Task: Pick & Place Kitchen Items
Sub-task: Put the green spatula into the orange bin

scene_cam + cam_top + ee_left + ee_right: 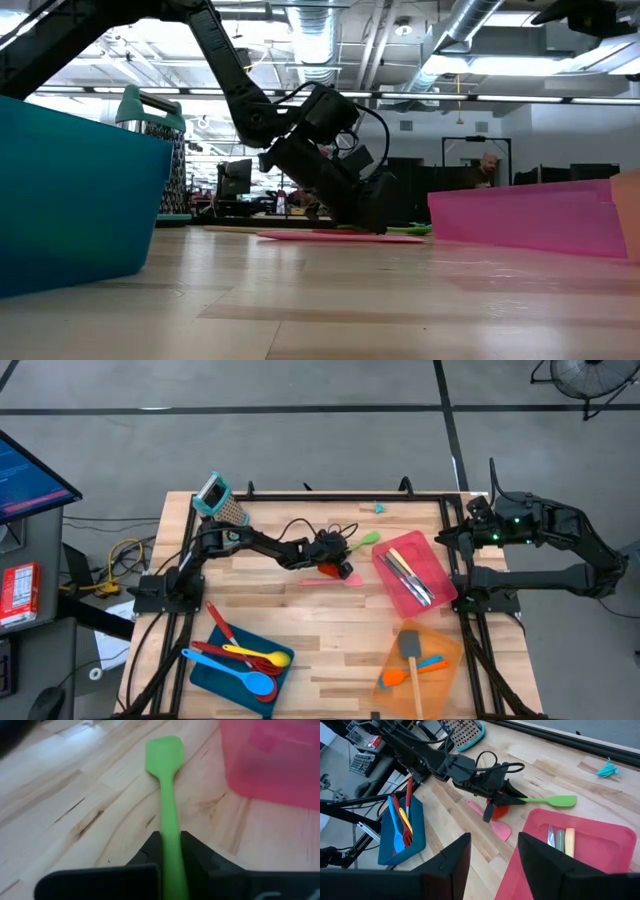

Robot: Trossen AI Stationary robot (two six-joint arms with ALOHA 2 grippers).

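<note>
- High view: the left gripper (348,552) is at the middle of the table, closed on the handle of the green spatula (366,540), which lies near the red tray (440,578). The right arm waits at the right edge.
- Low view: the left gripper (378,222) is low over the table (330,300).
- Left wrist view: the fingers (192,852) are clamped on the green spatula (167,795).
- Right wrist view: the right gripper (492,854) has its fingers apart and holds nothing.

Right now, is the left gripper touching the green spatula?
Touching. The left wrist view shows the left gripper with both fingers pressed against the handle of the green spatula.
</note>
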